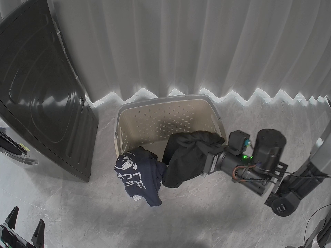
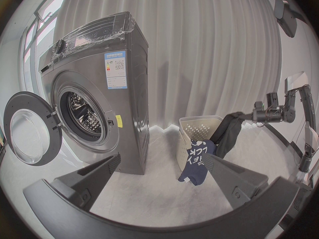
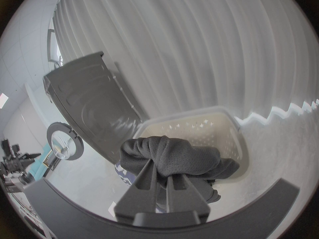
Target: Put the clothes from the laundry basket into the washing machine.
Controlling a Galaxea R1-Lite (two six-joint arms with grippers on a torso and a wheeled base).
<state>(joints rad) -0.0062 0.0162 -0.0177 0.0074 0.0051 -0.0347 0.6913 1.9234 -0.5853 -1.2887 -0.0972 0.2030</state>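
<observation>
A pale perforated laundry basket (image 1: 162, 121) stands on a grey marbled floor (image 1: 103, 210) in front of a white pleated curtain (image 1: 193, 35). To the robot's left of it, just beside it, stands a dark grey washing machine (image 2: 99, 93). Its round door (image 2: 31, 128) is swung wide open and the metal drum (image 2: 83, 117) shows inside.

The right gripper (image 3: 161, 175) is over the basket's near right side, its two fingers clamped on a bunched fold of a black garment (image 1: 184, 159). The cloth is lifted at the gripper end – it hangs down from there, with its lower part draped across the basket's near rim and falling outside it.

A second piece, a navy garment (image 1: 139, 176) with pale printed lettering, is slung over the basket's near left corner. Most of it hangs down the outside wall toward the floor, and it touches the black garment along one edge.

The left gripper (image 2: 160, 157) is low at the robot's near left, well apart from the basket – its fingers are spread wide and hold nothing. It faces the washing machine and the basket.
</observation>
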